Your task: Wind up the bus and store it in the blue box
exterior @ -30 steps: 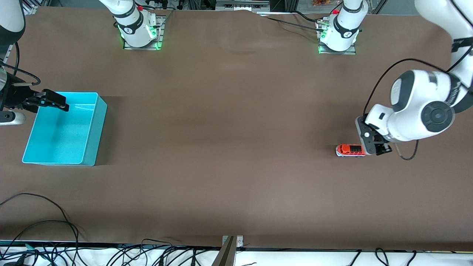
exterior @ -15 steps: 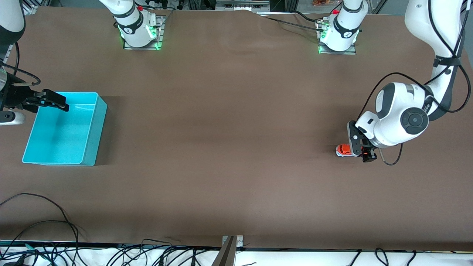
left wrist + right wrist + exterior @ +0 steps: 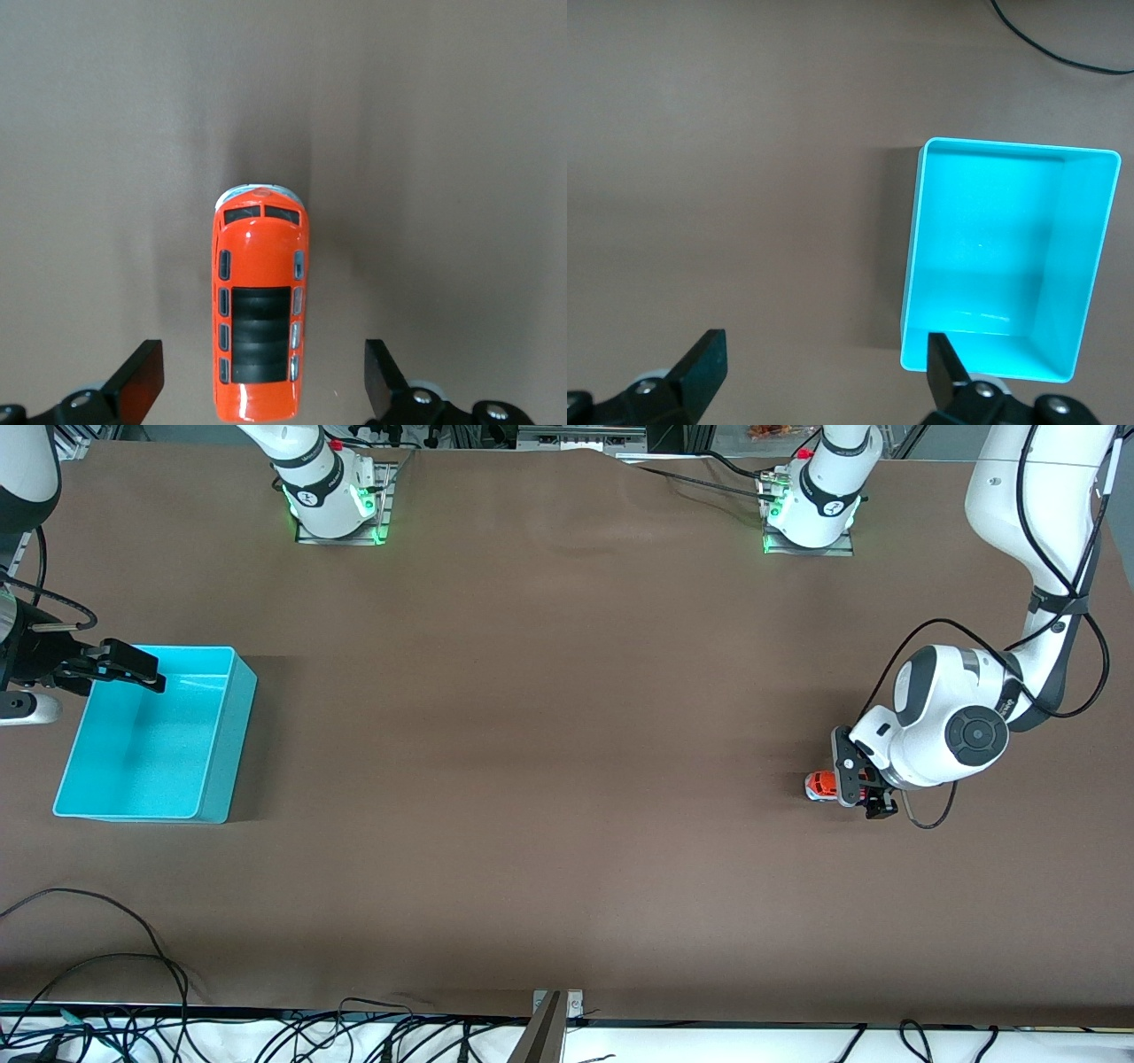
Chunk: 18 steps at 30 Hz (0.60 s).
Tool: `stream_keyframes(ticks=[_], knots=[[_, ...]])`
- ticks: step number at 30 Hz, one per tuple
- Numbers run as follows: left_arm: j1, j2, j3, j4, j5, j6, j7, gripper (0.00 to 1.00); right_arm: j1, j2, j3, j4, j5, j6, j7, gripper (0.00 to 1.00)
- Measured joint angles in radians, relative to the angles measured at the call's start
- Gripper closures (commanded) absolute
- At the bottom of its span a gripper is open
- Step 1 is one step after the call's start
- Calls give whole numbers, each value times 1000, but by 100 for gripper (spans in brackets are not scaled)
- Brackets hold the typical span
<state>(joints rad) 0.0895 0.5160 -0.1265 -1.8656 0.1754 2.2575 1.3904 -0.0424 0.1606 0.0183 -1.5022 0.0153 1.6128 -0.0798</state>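
Bus (image 3: 821,783) on desk (image 3: 567,779), left arm's end. Left pincer (image 3: 259,382) wide, low over bus, fingers either side, not gripping. Right pincer (image 3: 819,367) wide, waiting over blue box (image 3: 221,726) edge.

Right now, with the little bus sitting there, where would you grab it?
Across its long flat sides, coming straight down from above. The bus stands on its wheels on the table, narrow enough to fit between the open left gripper, whose fingers already straddle it. The right gripper waits over the box.
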Motion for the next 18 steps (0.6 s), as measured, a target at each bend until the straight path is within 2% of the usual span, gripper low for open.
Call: stream_keyframes(ticks=[15,16,18], knots=[[13,51,0,-9,0,83,13,0,0,0,0,0,0,0,0,0],[16,52,0,-13,0,90,14,2,0,0,0,0,0,0,0,0],[21,55,0,-21,0,106,15,22,0,0,0,0,0,0,0,0]])
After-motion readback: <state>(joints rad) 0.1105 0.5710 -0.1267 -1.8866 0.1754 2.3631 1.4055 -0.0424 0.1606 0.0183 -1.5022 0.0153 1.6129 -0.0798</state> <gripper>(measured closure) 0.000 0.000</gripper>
